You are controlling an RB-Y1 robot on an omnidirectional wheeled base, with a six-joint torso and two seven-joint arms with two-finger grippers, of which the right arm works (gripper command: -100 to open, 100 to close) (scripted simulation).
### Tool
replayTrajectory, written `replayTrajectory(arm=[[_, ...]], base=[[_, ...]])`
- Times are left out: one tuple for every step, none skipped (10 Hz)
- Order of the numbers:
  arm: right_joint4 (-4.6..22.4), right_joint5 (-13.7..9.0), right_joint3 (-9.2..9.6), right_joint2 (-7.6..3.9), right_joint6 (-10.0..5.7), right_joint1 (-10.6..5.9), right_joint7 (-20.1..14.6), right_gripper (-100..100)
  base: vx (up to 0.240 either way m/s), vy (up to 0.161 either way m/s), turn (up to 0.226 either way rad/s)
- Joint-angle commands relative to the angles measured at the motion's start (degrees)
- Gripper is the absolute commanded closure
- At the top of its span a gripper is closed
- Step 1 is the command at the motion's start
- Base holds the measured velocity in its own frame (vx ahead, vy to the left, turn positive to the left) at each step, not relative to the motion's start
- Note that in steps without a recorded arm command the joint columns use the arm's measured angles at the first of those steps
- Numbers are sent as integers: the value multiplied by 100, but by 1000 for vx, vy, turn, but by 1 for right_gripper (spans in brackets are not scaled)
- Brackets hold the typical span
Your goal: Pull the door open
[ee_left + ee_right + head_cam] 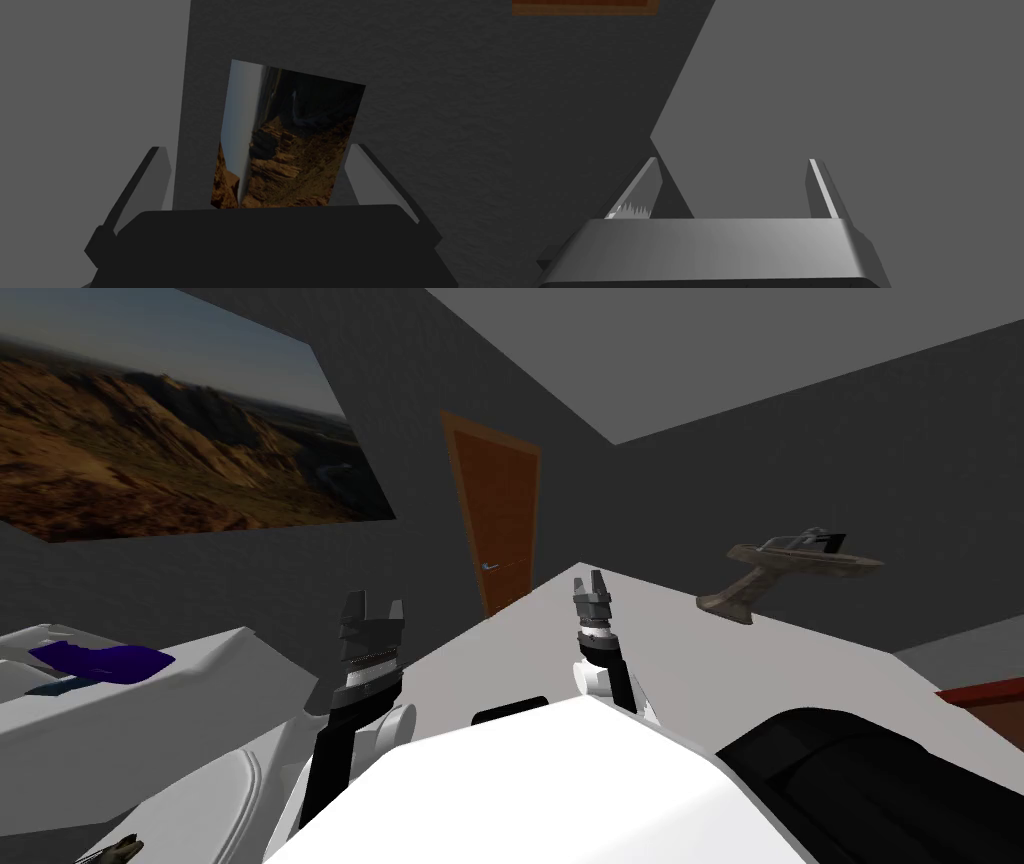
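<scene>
Door: orange-brown door (497, 518) in a frame of the same colour, set in the dark grey far wall; looks flush with its frame.
Door handle: small pale lever (490, 566) low on the door's left side; untouched by either gripper.
Where the door lies: at the far edge of the pale floor (700, 688), well apart from both arms, roughly between the two grippers in the head view.
On the floor: grey-brown ship-like model (790, 560) on a stand, at the far edge, right of the door.
White furniture on the left: low white piece of furniture (200, 688) carrying a purple object (100, 660) on top; kind of object cannot be told.
Wall: large landscape picture (170, 438) of brown hills, left of the door.
Left gripper: left gripper (375, 606) (256, 150) raised in front of the chest, pointing at the wall; fingers (160, 172) spread wide, about a third of the wrist view's width apart; nothing between them, touching nothing.
Right gripper: right gripper (590, 585) (733, 161) raised over the floor, nearer the door's line than the left; fingers (818, 185) likewise spread wide, empty, in contact with nothing.
</scene>
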Motion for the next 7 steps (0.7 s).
replayTrajectory(arm=[[178,-12,-14,-66,-31,-69,-11,-100],[321,-21,-25,-112,-56,-124,-20,-100],[392,-26,-31,-134,-69,-152,-24,-100],[536,-36,-42,-180,-94,-207,-33,-100],[639,-43,-50,-207,-112,-247,-39,-100],[742,-49,-58,-234,-130,-287,-45,-100],[845,-56,-66,-261,-148,-327,-51,-100]], base=[[77,-88,117],[82,14,103],[81,32,46],[79,23,66],[86,11,76],[78,-6,67],[79,-19,82]])
